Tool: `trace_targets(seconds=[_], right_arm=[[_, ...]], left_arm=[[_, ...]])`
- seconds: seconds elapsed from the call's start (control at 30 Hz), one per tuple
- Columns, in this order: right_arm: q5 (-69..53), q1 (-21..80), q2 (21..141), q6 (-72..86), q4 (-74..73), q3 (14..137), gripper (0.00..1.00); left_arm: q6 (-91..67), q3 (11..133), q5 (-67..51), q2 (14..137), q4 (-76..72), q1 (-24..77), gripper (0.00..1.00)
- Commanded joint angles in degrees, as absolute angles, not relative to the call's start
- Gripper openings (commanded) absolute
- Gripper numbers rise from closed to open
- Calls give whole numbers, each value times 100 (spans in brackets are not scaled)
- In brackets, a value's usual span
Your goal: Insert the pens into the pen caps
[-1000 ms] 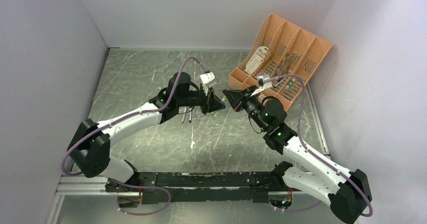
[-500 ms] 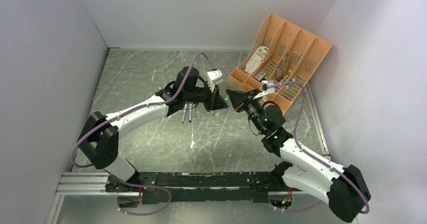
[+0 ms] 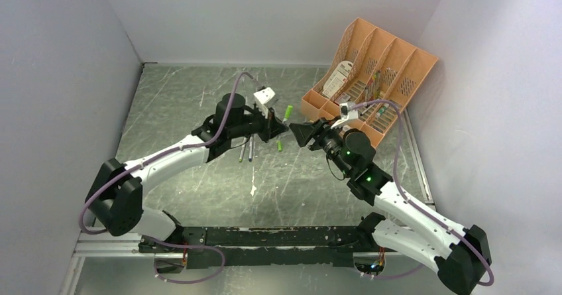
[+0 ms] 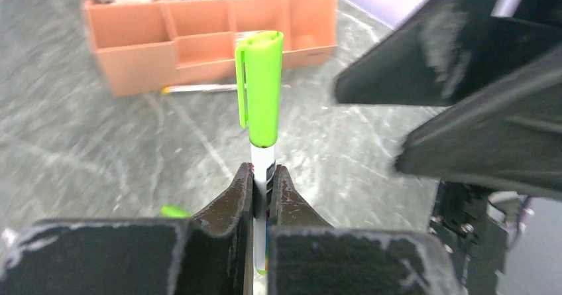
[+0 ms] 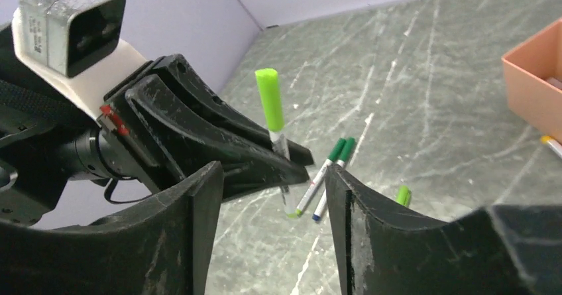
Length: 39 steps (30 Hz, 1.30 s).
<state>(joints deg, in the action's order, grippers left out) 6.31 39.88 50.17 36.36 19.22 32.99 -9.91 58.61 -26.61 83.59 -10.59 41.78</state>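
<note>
One pen [image 4: 264, 166] is held clamped between the closed fingers [image 4: 232, 199] of the left gripper [image 3: 277, 128], above the middle of the bench [image 3: 199, 103] and somewhat toward its far edge. A bright green cap [image 4: 260, 86] is seated on the pen's free end, which projects beyond the fingertips. The right gripper [image 3: 296, 134] is held just beside it, on the side of the right edge, and is turned to face it; its jaws are spread wide and nothing is gripped between them. Two more pens [image 5: 325, 176] are laid side by side on the bench under the left wrist. One loose green cap [image 5: 402, 195] is laid near them, toward the right edge. The orange organizer [image 3: 311, 103] is stood in the far right corner, and a thin pen-like item [image 4: 199, 88] is seen lying along its front wall.
</note>
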Motion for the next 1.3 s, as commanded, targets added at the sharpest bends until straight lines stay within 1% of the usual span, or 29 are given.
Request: trace_targets(seconds=[0.0, 0.03, 0.13, 0.27, 0.47, 0.63, 0.73, 0.8, 0.9, 0.97, 1.07, 1.2, 1.23, 1.27], right_arm=[[1006, 4017, 4802, 3649, 984, 3529, 61], [1041, 4009, 4806, 3631, 949, 3528, 63], [999, 4013, 4923, 3718, 961, 3399, 63], [733, 4014, 5226, 3983, 1088, 3175, 63], [545, 4003, 5445, 4107, 1219, 2954, 63], [691, 3999, 5786, 4008, 985, 3035, 63], [993, 3975, 6049, 3821, 671, 3192, 63], [1144, 3957, 6254, 3667, 380, 3413, 64], [1401, 3925, 6551, 3440, 88, 3671, 65], [1493, 3899, 6682, 3346, -1, 3792, 65], [1613, 3834, 6768, 3269, 7, 3824, 65], [2213, 3610, 6917, 3319, -240, 3916, 66], [2279, 3466, 7027, 3317, -343, 3979, 66], [2297, 3311, 7205, 3289, -461, 4065, 70]], left_arm=[[-1413, 5292, -1613, 8231, -1441, 3837, 7], [-1626, 5167, -1531, 8280, -1438, 3715, 7], [-2235, 5057, -1107, 8531, -1155, 3424, 7], [-2544, 5513, -221, 9118, -138, 3401, 7], [-2715, 5866, 94, 9866, 96, 3393, 8], [-2999, 6098, 54, 10431, 194, 3388, 15], [-3072, 6053, 6, 10581, 121, 3386, 23], [-3091, 6015, -51, 10597, 77, 3384, 29], [-3028, 6027, -59, 10582, 101, 3376, 45], [-2977, 6055, -25, 10567, 142, 3373, 50], [-2973, 6002, 10, 10491, 92, 3375, 52], [-2948, 5906, 52, 10257, -23, 3375, 53], [-2930, 5861, 32, 10137, -118, 3385, 53], [-2927, 5802, 3, 10018, -216, 3398, 53]])
